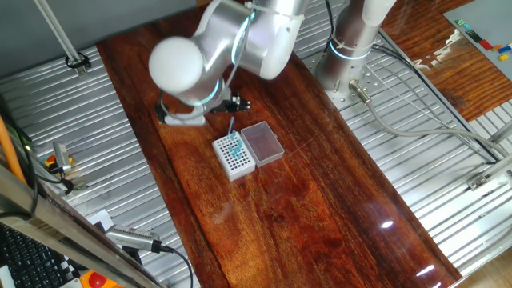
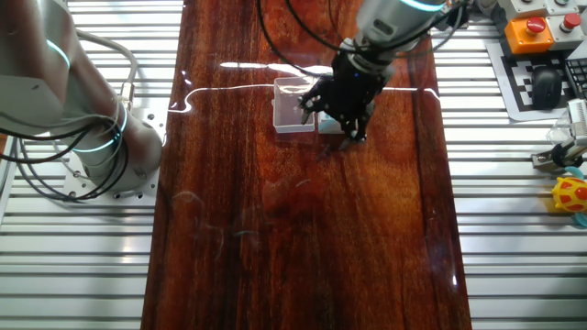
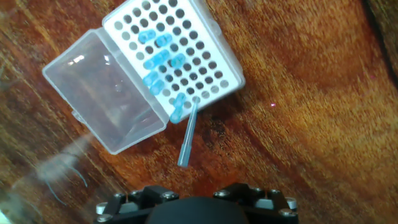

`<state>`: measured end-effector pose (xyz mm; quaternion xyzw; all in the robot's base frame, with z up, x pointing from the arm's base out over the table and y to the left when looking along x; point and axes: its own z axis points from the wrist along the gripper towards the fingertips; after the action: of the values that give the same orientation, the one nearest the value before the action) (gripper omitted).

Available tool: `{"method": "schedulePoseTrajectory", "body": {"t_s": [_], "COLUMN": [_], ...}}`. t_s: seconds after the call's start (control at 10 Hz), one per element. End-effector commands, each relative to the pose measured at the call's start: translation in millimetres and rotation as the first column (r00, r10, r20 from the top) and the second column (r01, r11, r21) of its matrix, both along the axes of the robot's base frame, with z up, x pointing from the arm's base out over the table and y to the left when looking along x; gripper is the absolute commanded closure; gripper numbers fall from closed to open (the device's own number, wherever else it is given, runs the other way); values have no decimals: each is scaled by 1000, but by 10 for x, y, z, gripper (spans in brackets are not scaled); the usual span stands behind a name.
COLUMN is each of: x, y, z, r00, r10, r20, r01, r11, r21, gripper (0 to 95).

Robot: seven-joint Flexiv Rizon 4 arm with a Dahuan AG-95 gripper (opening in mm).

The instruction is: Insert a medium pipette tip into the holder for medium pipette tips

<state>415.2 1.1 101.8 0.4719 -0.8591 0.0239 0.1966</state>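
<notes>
- Gripper (image 2: 347, 115) hangs over the white holder for medium pipette tips (image 1: 234, 156) on the wooden table (image 1: 320, 208).
- Hand view: medium pipette tip (image 3: 187, 134) stands up from the holder towards the gripper; its narrow end sits at a hole on the holder's near edge row.
- One fixed view: tip (image 1: 231, 128) appears as a thin pale line standing up from the holder top, with a gap below the hand.
- Fingers are visible in the hand view; the jaws stand open and do not pinch the tip.
- Holder: grid of dark holes, several teal tips (image 3: 158, 62) seated in one cluster near the hinge side.
- Clear lid (image 3: 106, 93) lies flat on the table, attached along one holder edge.
- Other fixed view: the hand hides most of the holder; the clear lid (image 2: 292, 108) shows beside it.
</notes>
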Motion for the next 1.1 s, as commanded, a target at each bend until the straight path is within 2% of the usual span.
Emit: {"method": "schedulePoseTrajectory", "body": {"t_s": [0.1, 0.2, 0.5, 0.6, 0.7, 0.8, 0.9, 1.0, 1.1], "x": [-89, -158, -324, -324, -324, -324, -324, -324, -324], "y": [-61, -91, -177, -177, -177, -177, -177, -177, -177], "z": [15, -9, -21, -21, -21, -21, -21, -21, -21], "r00": [998, 996, 988, 984, 973, 966, 944, 921, 902], "r10": [-49, -74, -127, -148, -193, -224, -298, -361, -404], "r20": [31, 49, 93, 103, 124, 132, 141, 147, 150], "r01": [49, 71, 121, 142, 183, 211, 279, 338, 379], "r11": [998, 996, 990, 988, 979, 972, 950, 927, 910], "r21": [27, 50, 69, 67, 89, 101, 140, 162, 169], "gripper": [380, 380, 380, 380, 380, 380, 570, 570, 570]}}
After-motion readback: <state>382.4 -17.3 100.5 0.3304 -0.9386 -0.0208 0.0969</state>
